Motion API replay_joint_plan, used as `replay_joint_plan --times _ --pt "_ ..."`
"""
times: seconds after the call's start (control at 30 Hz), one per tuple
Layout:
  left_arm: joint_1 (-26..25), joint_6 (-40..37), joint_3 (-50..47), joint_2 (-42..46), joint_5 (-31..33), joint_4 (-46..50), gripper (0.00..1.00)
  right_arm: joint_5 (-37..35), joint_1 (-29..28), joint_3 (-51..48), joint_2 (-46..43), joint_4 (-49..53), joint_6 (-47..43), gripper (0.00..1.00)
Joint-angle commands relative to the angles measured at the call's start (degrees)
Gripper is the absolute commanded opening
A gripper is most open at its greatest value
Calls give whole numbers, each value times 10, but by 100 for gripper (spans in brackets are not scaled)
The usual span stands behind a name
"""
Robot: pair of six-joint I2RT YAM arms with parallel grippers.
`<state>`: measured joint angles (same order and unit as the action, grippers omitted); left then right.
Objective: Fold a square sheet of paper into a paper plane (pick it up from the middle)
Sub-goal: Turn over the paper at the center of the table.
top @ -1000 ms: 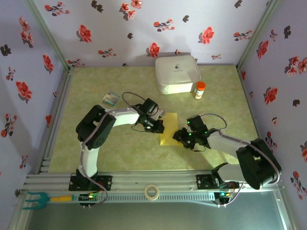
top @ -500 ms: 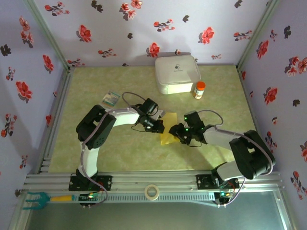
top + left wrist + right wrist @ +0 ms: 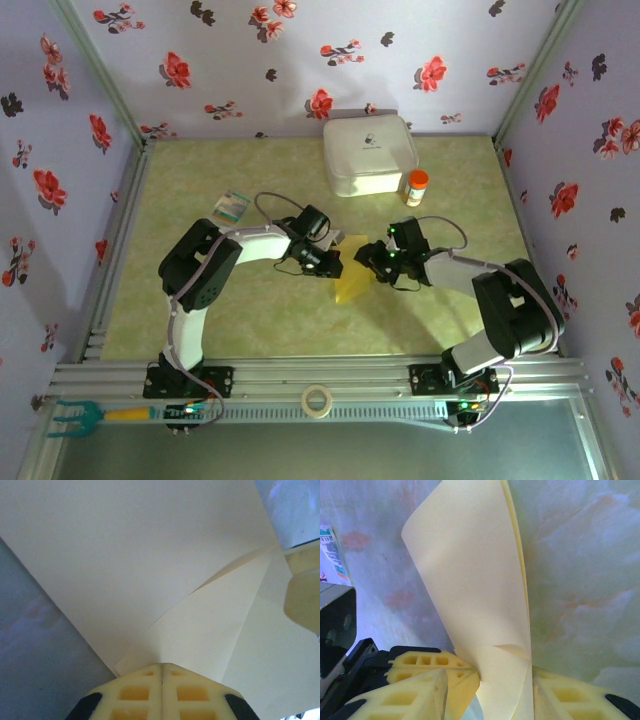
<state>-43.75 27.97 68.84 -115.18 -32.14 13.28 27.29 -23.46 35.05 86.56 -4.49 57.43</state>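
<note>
The square sheet of paper point(image 3: 352, 281) is pale yellow and partly folded, standing up off the table between my two grippers. My left gripper point(image 3: 333, 262) is shut on its left corner; in the left wrist view the jaws point(image 3: 161, 668) meet with the paper point(image 3: 150, 555) fanning out from them. My right gripper point(image 3: 376, 262) is at the sheet's right side. In the right wrist view its jaws stand apart around the curled paper point(image 3: 470, 570), with the gripper point(image 3: 490, 700) straddling the lower edge. The left gripper's fingers point(image 3: 427, 660) pinch the paper just beside it.
A white rounded box point(image 3: 368, 155) and an orange-capped bottle point(image 3: 416, 187) stand at the back. A teal-and-white card point(image 3: 231, 206) lies to the left. A tape roll point(image 3: 318, 401) sits on the front rail. Flowered walls close in three sides.
My right gripper has moved away from the bases up to the paper's right edge. The sheet has bent upward into a narrower shape. The left gripper has held still.
</note>
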Motion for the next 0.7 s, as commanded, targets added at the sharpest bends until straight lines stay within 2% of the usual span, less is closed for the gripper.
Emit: replay_joint_plan --times 0.0,0.27,0.67 --pt "-1 -2 -6 -11 2 12 5 21 9 -7 12 -30 -11 41" --pt "0 1 -9 -7 -1 8 5 33 23 -25 33 -69 -20 34" --pt "-1 4 -6 0 1 8 10 51 45 -49 41 -106 -29 17"
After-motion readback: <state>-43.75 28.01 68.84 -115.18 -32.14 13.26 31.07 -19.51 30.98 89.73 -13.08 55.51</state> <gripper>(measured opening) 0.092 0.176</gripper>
